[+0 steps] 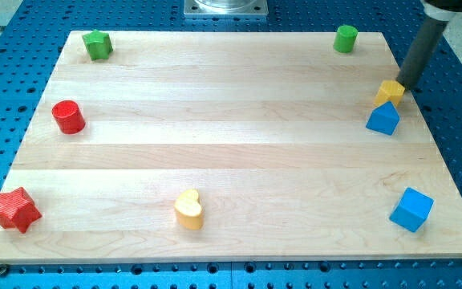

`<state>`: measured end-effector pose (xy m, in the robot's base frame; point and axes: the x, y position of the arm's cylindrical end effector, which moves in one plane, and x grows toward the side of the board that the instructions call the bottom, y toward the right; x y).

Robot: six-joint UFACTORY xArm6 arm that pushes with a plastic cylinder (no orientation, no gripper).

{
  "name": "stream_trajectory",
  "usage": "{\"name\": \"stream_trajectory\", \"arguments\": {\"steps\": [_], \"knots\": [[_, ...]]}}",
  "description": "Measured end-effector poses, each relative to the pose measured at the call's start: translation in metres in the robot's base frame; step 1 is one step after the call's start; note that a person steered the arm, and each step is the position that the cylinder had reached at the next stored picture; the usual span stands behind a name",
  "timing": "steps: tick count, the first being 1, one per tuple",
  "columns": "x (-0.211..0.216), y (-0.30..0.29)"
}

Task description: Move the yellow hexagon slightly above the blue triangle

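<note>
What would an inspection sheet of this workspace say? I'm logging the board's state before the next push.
Surface: wooden board, flat, on a blue perforated base.
Job's things: yellow hexagon directly above and touching the blue triangle, at the view's right edge.
Clutter: green star, green cylinder, red cylinder, red star, yellow heart, blue cube.
Grippers: none; my tip is at the hexagon's upper right side.
Cables: nothing seen.
Surroundings: metal mount at the view's top.
</note>
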<state>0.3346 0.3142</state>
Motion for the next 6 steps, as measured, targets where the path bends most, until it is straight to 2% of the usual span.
{"name": "stream_trajectory", "arguments": {"steps": [1,2,4,5,6], "knots": [[0.021,0.011],[0.042,-0.021],[0.041,-0.032],[0.015,-0.015],[-0.046,-0.052]]}}
